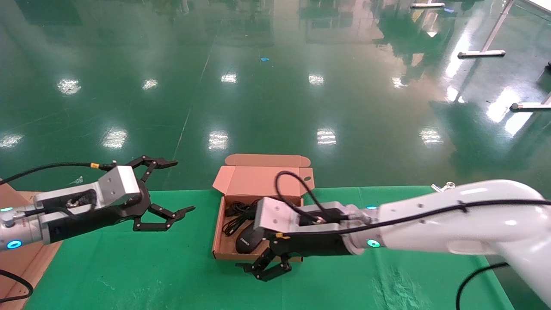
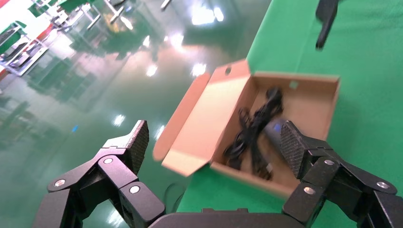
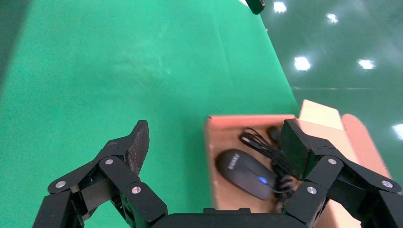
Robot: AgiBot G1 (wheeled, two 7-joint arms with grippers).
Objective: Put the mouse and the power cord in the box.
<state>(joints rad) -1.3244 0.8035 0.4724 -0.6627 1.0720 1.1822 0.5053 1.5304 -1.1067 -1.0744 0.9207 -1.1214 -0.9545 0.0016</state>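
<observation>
The tan box [image 1: 218, 232] stands open on the green table, its lid [image 1: 262, 177] tipped back. Inside lie the black mouse [image 1: 246, 242] at the near end and the looped power cord [image 1: 239, 212] behind it. My right gripper [image 1: 263, 271] hangs open over the box's near edge, nothing between its fingers. In the right wrist view the mouse [image 3: 247, 173], with its blue-lit wheel, lies beside the cord [image 3: 267, 146] in the box [image 3: 213, 142]. My left gripper [image 1: 183, 186] is open in the air left of the box. Its view shows box [image 2: 304, 81] and cord [image 2: 254, 128].
A green cloth [image 1: 129, 267] covers the table; its far edge runs just behind the box, with glossy green floor beyond. Flat cardboard [image 1: 17, 258] lies at the table's left end. A small metal piece [image 1: 443, 186] sits at the far right edge.
</observation>
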